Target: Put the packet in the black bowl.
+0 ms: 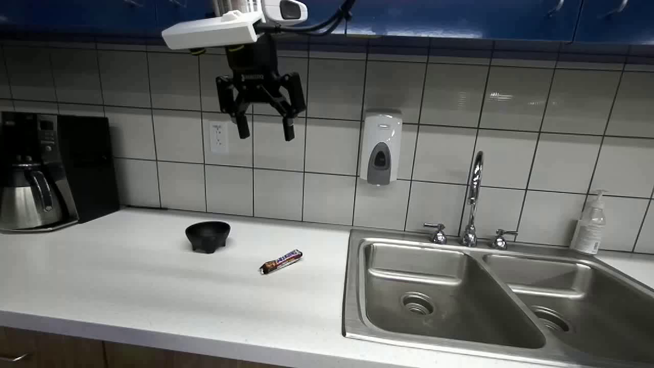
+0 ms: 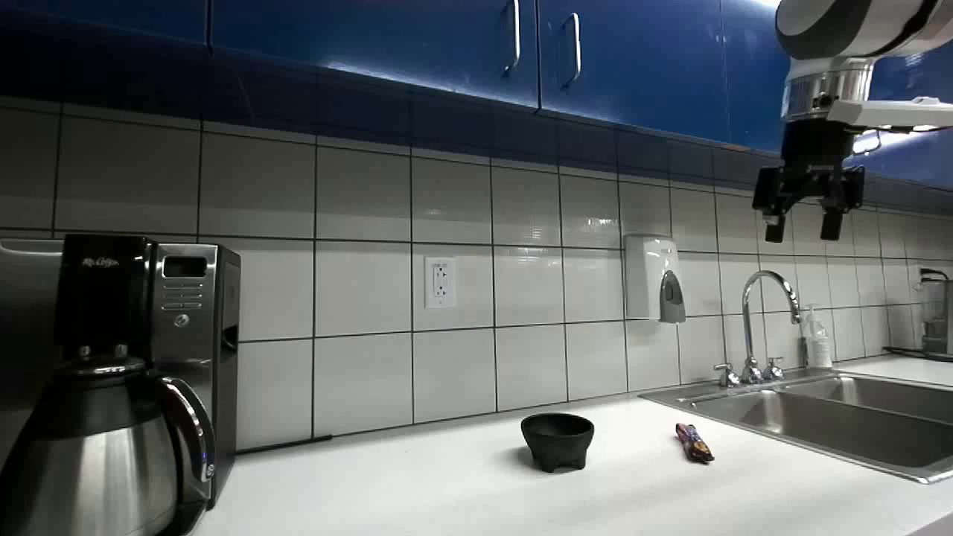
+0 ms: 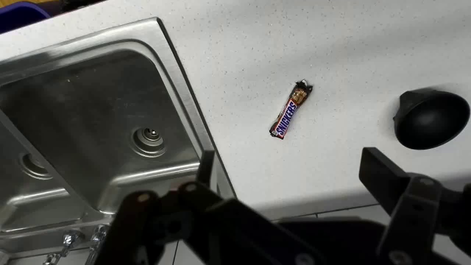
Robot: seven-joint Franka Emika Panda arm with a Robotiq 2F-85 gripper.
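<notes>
The packet (image 1: 281, 261) is a slim Snickers bar in a dark red-brown wrapper, lying flat on the white counter between the bowl and the sink. It also shows in an exterior view (image 2: 694, 444) and in the wrist view (image 3: 290, 110). The black bowl (image 1: 207, 236) is small and round, upright on short feet; it also shows in an exterior view (image 2: 558, 441) and at the right of the wrist view (image 3: 430, 118). My gripper (image 1: 265, 134) hangs high above the counter, fingers pointing down, open and empty. It also shows in an exterior view (image 2: 804, 229) and the wrist view (image 3: 285, 162).
A steel double sink (image 1: 353, 286) with a faucet (image 1: 472, 199) lies beside the packet. A coffee maker (image 1: 84, 163) stands at the counter's far end. A soap dispenser (image 1: 380, 148) is on the tiled wall. Blue cabinets (image 2: 372, 45) hang above. A pump bottle (image 1: 590, 225) stands behind the sink.
</notes>
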